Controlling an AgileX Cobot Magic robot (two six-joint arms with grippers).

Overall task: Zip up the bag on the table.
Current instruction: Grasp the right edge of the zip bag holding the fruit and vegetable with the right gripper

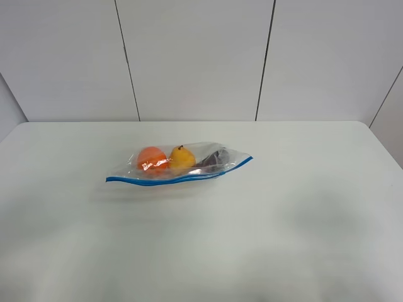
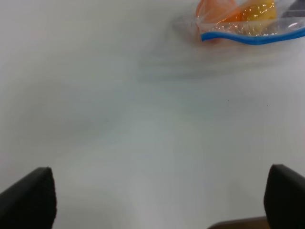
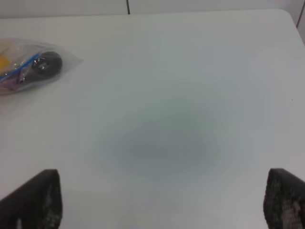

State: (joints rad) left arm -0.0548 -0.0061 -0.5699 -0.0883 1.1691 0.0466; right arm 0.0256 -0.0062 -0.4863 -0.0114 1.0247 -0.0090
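Note:
The clear plastic bag [image 1: 179,163] lies on the white table [image 1: 283,207], a little left of the middle. Its blue zip strip [image 1: 176,179] runs along the near edge. An orange item [image 1: 152,158], a yellow item [image 1: 182,156] and a dark item [image 1: 214,160] show through it. Neither arm shows in the exterior high view. My left gripper [image 2: 159,200] is open, above bare table, apart from the bag's corner [image 2: 248,24]. My right gripper [image 3: 162,202] is open, apart from the bag's dark end [image 3: 43,64].
A white panelled wall [image 1: 201,56] stands behind the table's far edge. The table's rounded far right corner [image 1: 365,126] is in view. Soft shadows lie on the tabletop in front of the bag.

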